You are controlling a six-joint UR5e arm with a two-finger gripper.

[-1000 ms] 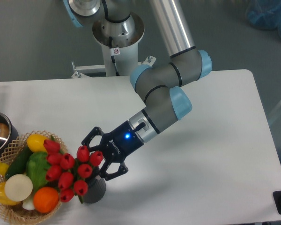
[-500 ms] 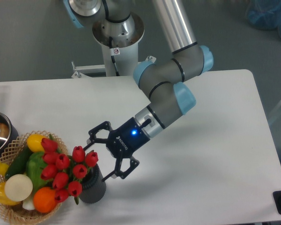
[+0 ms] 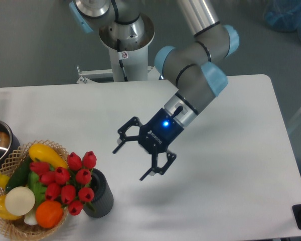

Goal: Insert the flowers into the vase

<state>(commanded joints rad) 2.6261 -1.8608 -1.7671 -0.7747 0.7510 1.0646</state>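
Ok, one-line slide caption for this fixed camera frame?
Open hand hangs apart from the red tulips, which stand in the dark ribbed vase and lean over the fruit basket.

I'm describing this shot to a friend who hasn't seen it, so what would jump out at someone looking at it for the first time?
Probably the bunch of red flowers at the lower left, sitting in the small dark vase and leaning over the basket of colourful fake fruit beside it. Next, the gripper, fingers spread wide and empty, hanging above the white table just right of the vase, with a blue light glowing on its wrist.
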